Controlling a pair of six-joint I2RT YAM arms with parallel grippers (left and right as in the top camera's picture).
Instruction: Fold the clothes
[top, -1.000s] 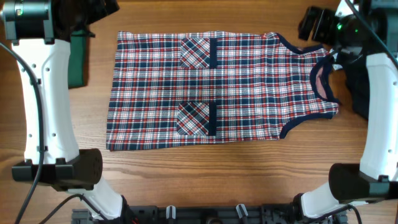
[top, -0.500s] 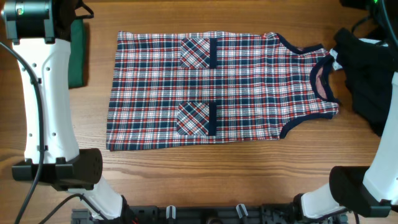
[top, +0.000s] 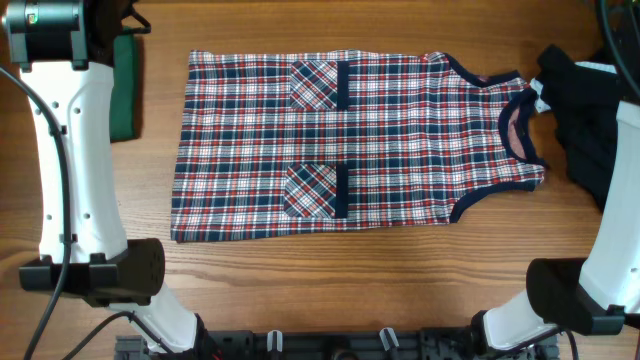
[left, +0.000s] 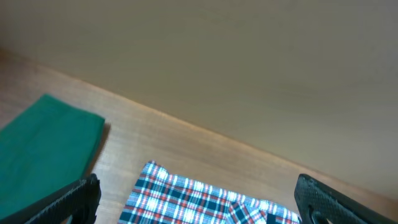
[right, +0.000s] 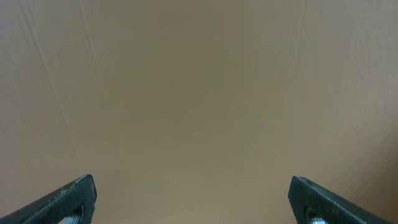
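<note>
The clothes lie on the wooden table. A red-white-navy plaid dress (top: 350, 140) is spread flat, its hem to the left and its neck to the right, with two pockets facing up. One hem corner of the dress (left: 180, 196) shows in the left wrist view. A folded dark-green garment (top: 125, 85) (left: 46, 146) sits off the dress's top-left corner. A black garment (top: 590, 120) lies bunched at the right, touching the neck. My left gripper (left: 198, 190) hangs open above the far hem corner, holding nothing. My right gripper (right: 191, 186) is open and empty, facing a plain beige surface.
My left arm's white link (top: 75, 150) runs down the left side of the table (top: 400, 270) and covers part of the green garment. The right arm's white link (top: 615, 260) stands at the right edge beside the black garment. Arm bases line the front edge.
The right arm's head has left the overhead view at the top right, uncovering the black garment. The left arm shifted slightly early on. The dress has not moved.
</note>
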